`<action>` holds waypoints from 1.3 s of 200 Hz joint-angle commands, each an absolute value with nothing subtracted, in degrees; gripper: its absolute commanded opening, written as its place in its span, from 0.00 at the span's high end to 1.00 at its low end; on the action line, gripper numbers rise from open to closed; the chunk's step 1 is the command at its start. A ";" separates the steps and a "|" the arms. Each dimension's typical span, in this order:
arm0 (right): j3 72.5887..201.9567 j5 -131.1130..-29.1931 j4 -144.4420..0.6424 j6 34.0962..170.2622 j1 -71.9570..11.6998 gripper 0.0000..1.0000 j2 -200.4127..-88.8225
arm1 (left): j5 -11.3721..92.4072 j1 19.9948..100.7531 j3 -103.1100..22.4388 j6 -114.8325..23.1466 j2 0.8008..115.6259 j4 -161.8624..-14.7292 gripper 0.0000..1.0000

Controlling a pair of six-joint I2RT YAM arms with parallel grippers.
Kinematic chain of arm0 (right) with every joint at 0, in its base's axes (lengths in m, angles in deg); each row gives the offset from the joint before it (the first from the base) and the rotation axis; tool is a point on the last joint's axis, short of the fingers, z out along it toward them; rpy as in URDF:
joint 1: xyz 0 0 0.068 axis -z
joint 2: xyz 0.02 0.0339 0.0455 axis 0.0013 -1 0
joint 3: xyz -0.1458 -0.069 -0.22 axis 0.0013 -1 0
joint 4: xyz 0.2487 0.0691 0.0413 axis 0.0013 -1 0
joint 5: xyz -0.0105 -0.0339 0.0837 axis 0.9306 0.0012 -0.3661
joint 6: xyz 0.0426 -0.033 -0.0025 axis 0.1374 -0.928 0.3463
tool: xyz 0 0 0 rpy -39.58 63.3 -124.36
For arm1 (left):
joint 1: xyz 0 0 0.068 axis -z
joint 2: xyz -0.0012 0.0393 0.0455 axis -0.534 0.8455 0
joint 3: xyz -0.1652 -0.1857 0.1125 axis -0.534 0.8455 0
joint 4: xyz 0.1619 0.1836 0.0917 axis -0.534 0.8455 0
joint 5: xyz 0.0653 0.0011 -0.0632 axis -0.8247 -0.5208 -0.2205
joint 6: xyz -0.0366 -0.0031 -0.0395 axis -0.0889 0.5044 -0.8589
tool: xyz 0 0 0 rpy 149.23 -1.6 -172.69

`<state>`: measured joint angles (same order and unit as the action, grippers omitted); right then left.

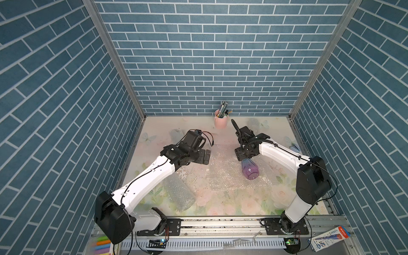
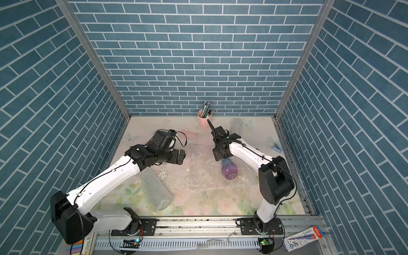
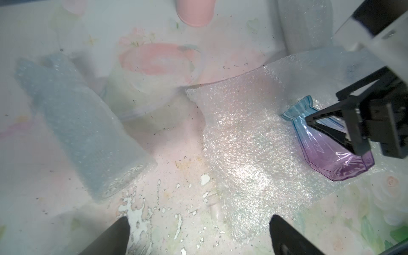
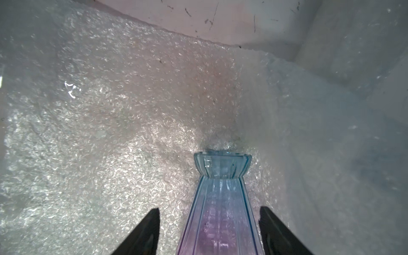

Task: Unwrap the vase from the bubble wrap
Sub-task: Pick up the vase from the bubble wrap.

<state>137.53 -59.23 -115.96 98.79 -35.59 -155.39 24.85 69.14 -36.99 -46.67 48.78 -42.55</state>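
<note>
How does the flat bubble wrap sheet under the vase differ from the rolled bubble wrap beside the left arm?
The flat bubble wrap sheet is spread open on the table; the rolled bubble wrap forms a tube. The sheet carries the bare vase, lying on its side; nothing lies on the roll. The sheet lies mid-table; the roll nearer the front edge. Both are clear bubbled plastic.

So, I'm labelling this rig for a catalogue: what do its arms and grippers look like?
The left arm and right arm have white shells, bulky black joints and thin black cables along them. The left gripper and right gripper are black, with dark tapering fingers.
</note>
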 commanded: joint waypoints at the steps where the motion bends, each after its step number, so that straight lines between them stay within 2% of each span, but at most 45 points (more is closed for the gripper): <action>1: 139.79 -60.70 -119.98 95.97 -35.23 0.27 -157.71 | 22.68 68.47 -40.40 -40.02 48.45 -34.72 0.00; 90: 146.59 -59.37 -125.79 95.62 -34.21 0.26 -165.60 | 32.09 67.61 -44.47 -31.95 52.06 -35.59 0.00; 128: 148.72 -59.41 -126.71 95.34 -33.42 0.25 -168.82 | 32.77 67.60 -39.62 -32.36 51.19 -40.63 0.00; 142: 149.56 -59.57 -127.03 95.48 -33.29 0.22 -169.92 | 33.19 67.64 -37.87 -32.53 51.07 -41.36 0.00; 260: 154.18 -60.33 -130.21 93.76 -31.77 0.25 -177.41 | 34.53 67.61 -36.18 -32.14 50.80 -41.39 0.00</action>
<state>152.88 -59.79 -126.96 96.43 -32.33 -175.34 33.17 67.89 -36.94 -32.44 51.62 -40.78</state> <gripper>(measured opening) 0.747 0.995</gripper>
